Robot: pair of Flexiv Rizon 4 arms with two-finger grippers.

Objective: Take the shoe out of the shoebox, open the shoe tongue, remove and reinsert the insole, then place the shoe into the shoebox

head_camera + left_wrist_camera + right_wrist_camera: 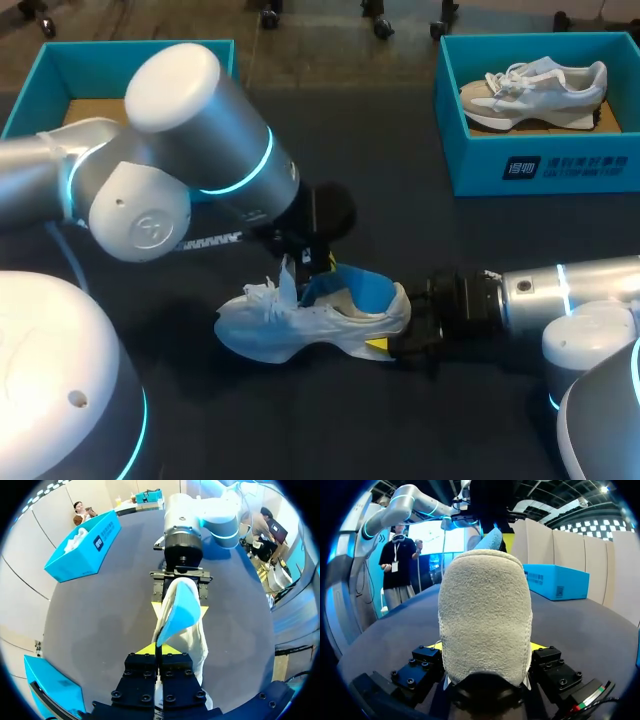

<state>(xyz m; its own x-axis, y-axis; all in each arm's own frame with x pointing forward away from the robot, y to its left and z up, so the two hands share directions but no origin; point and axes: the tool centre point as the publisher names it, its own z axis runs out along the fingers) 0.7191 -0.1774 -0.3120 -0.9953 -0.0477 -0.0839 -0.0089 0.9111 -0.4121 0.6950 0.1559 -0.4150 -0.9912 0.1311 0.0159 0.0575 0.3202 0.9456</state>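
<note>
A white shoe (300,325) lies on its sole mid-table, toe to the left. Its blue insole (360,290) sticks up out of the opening. My left gripper (308,262) hangs just above the shoe, shut on the insole's edge. In the left wrist view the insole (180,610) rises from between the closed fingertips of my left gripper (157,649). My right gripper (395,340) comes in from the right and is shut on the shoe's heel. The grey heel (485,610) fills the right wrist view, sitting between the fingers of my right gripper (485,647).
A teal shoebox (540,170) at the back right holds a second pale shoe (535,90). Another teal box (60,70) stands at the back left, partly hidden behind my left arm. The table surface is dark.
</note>
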